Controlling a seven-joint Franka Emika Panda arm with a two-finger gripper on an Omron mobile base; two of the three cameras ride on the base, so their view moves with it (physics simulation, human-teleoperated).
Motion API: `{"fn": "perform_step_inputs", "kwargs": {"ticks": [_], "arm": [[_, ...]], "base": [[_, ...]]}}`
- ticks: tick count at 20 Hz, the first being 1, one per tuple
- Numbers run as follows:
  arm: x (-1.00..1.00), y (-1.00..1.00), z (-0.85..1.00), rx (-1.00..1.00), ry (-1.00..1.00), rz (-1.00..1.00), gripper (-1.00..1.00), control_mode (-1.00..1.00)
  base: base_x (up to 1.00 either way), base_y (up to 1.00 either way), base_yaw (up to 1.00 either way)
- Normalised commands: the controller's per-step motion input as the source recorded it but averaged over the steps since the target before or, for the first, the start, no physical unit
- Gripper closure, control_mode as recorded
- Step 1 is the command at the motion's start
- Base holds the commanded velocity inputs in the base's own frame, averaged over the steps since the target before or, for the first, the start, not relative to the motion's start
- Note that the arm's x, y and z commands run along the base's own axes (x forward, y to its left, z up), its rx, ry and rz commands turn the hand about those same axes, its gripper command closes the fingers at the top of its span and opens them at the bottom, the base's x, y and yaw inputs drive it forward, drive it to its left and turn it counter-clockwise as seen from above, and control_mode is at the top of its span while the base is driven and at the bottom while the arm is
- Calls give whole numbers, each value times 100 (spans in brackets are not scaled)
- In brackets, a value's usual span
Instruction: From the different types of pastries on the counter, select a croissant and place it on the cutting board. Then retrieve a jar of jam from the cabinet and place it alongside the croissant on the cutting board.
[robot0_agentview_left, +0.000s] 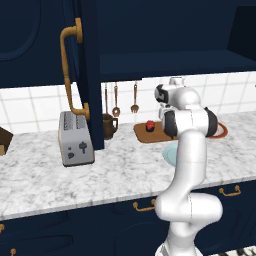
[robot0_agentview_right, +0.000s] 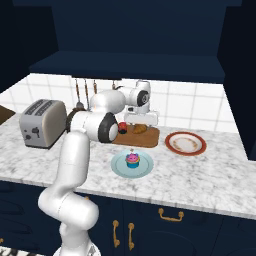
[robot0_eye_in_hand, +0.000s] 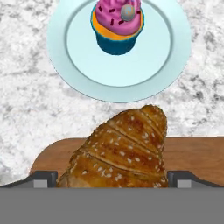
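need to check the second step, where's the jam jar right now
In the left base view the jar of jam stands on the cutting board, left of the arm, near the hanging utensils.

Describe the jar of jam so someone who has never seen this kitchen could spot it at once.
Find the long marbled counter under the navy wall cabinets, then the brown wooden cutting board near the tiled back wall, right of the toaster. The jar of jam stands on that board: small, squat and red, unlike the golden-brown croissant beside it or the pink-topped cupcake on the pale blue plate.
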Motion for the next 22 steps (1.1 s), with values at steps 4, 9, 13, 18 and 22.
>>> {"fn": "perform_step_inputs", "kwargs": {"ticks": [4,9,13,18,22], "arm": [[8,39,-2,0,0,0,100,-100],[39,7,-31,0,0,0,100,-100],[52,0,-18,0,0,0,100,-100],[34,0,-8,0,0,0,100,-100],[18,0,-40,1,0,0,100,-100]], "base": [[0,0,0],[0,0,0],[0,0,0],[0,0,0],[0,0,0]]}}
